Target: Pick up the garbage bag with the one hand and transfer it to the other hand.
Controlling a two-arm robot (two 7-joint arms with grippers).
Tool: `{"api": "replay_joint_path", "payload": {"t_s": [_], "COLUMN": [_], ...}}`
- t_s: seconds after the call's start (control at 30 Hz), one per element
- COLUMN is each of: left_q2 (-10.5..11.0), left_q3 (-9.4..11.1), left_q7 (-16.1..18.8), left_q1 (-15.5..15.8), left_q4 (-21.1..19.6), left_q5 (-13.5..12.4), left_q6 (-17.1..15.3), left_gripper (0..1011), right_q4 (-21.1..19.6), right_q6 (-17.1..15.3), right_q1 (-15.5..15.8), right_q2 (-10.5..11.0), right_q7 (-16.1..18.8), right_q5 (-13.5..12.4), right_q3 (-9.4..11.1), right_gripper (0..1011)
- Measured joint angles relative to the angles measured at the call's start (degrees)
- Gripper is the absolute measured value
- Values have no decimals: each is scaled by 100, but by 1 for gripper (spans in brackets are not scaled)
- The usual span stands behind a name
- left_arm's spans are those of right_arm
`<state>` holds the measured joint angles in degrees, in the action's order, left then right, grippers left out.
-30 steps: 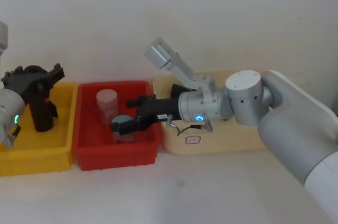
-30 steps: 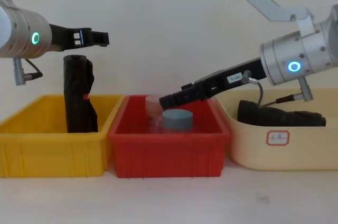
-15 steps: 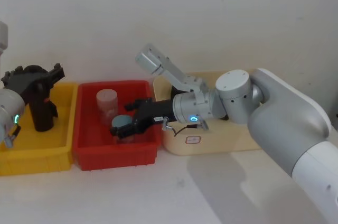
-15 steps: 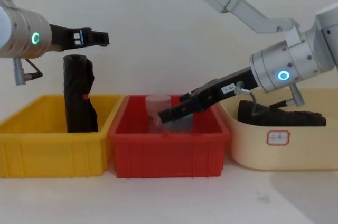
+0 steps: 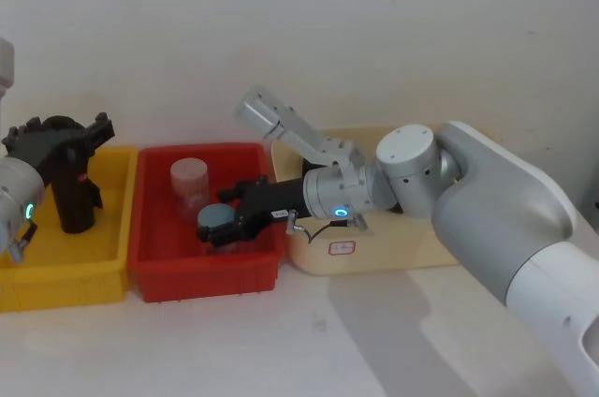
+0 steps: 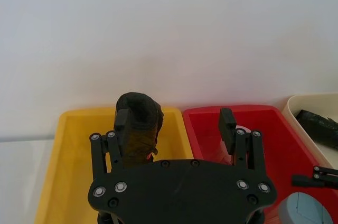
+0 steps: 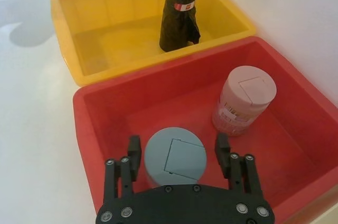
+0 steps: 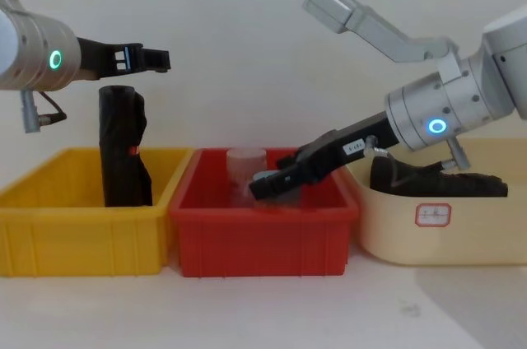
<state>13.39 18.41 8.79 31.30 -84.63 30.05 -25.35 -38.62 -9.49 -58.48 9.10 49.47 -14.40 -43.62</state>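
Observation:
The garbage bag [image 8: 436, 180] is a plain black roll lying flat in the cream bin [image 8: 461, 238]; its end also shows in the left wrist view [image 6: 317, 126]. My left gripper [image 8: 144, 58], with the green ring, hangs open just above a black roll with a red mark [image 8: 123, 151] that stands upright in the yellow bin [image 8: 82, 234]. Reaching down into the red bin [image 8: 263, 242], my blue-ringed right gripper [image 7: 178, 151] is open, one finger on each side of a grey-lidded jar [image 7: 174, 156]. Neither gripper touches the garbage bag.
A pink-lidded jar [image 7: 245, 100] stands in the red bin behind the grey one. The three bins sit side by side against the white wall, yellow, red, then cream. Bare tabletop [image 5: 309, 341] lies in front of them.
My right gripper has moved lower into the red bin and closer over the grey-lidded jar. The left gripper and both black rolls have stayed put.

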Motion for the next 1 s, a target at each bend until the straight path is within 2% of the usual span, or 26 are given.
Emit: {"api": "replay_joint_path", "payload": {"t_s": [0.07,0.2,0.23,0.3,0.53,0.73,1.0], "left_q2": [0,0,0,0,0,0,0], "left_q3": [0,0,0,0,0,0,0], "left_q7": [0,0,0,0,0,0,0], "left_q1": [0,0,0,0,0,0,0], "left_q4": [0,0,0,0,0,0,0], "left_q5": [0,0,0,0,0,0,0], "left_q6": [0,0,0,-1,0,0,0], "left_gripper": [1000,1000,1000,1000,1000,1000,1000], "right_q4": [49,92,102,105,32,-205,-835], "right_q6": [45,79,87,92,80,1,-184], "right_q1": [-15,-27,-31,-33,-23,36,162], "right_q2": [-17,-33,-36,-37,-13,71,332], "right_q7": [2,1,0,-6,-34,-70,-174], "right_q5": [19,37,42,47,49,-28,-330], "right_q3": [-1,5,14,24,102,226,602], "right_gripper": [793,718,668,647,647,647,647]}}
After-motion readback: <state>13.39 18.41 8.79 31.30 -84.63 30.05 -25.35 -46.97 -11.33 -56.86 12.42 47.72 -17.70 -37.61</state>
